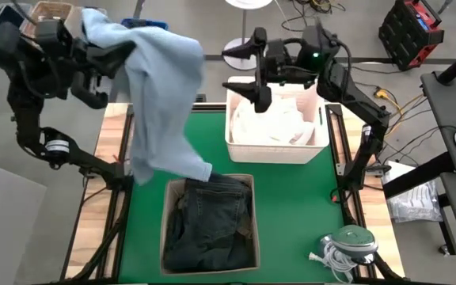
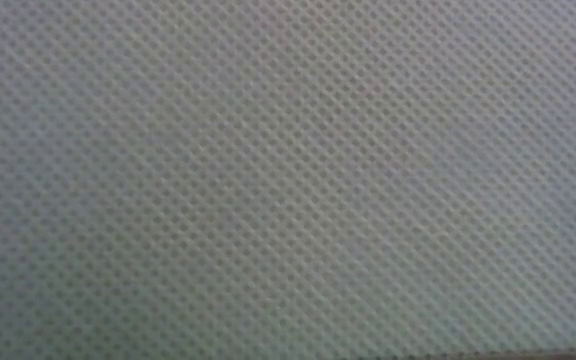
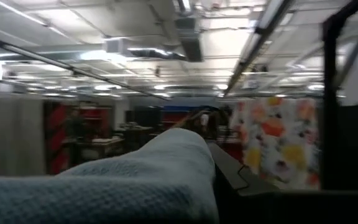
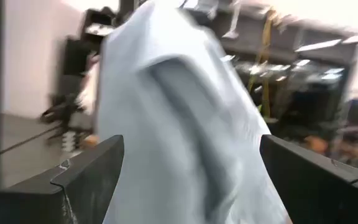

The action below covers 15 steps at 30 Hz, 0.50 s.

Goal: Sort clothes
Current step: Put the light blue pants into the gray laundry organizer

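Now the left gripper (image 1: 105, 67) is up high, off the far left corner of the green mat (image 1: 291, 206), clamped on the top of the light blue shirt (image 1: 161, 103) — the shirt hangs long from it, its axis running down and in toward the cardboard box (image 1: 210, 226). Its lower hem just touches the jeans (image 1: 212, 218) at the middle of the box's far edge. So the shirt lies below and to the inside of the left gripper; that arm alone has it. The right gripper (image 1: 258, 83) hovers over the far left edge of the white bin (image 1: 275, 150), fingers spread wide, nothing between them — the shirt fills its wrist view, close ahead. White pieces (image 1: 271, 119) lie in the bin. Hidden: the low view is blanked by woven fabric right against the lens, and the left fingers themselves are buried under cloth, so the grip point is hard to make out
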Motion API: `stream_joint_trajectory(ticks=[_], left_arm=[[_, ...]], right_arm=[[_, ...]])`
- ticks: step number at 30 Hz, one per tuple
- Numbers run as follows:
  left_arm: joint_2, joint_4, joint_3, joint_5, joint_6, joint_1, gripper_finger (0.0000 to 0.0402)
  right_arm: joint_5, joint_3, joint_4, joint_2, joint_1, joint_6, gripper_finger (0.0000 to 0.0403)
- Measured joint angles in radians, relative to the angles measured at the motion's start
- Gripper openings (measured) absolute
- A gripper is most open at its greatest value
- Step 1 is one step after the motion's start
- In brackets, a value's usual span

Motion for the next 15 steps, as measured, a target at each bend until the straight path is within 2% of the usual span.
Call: stream_joint_trajectory(ticks=[2, 6, 11, 15], left_arm=[[0.019, 0.009, 0.000, 0.057, -0.008, 0.000, 0.0000], [0.068, 0.012, 0.000, 0.074, -0.046, 0.000, 0.0000], [0.124, 0.046, -0.001, 0.053, -0.072, 0.000, 0.0000], [0.148, 0.069, -0.001, 0.034, -0.083, 0.005, 0.0000]], right_arm=[[0.039, 0.000, 0.046, 0.000, 0.013, -0.002, 0.0368], [0.148, 0.000, 0.091, -0.001, 0.038, -0.057, 0.0368], [0.133, 0.000, 0.081, -0.001, 0.061, -0.065, 0.0368], [0.160, 0.000, 0.029, -0.004, 0.065, -0.074, 0.0368]])
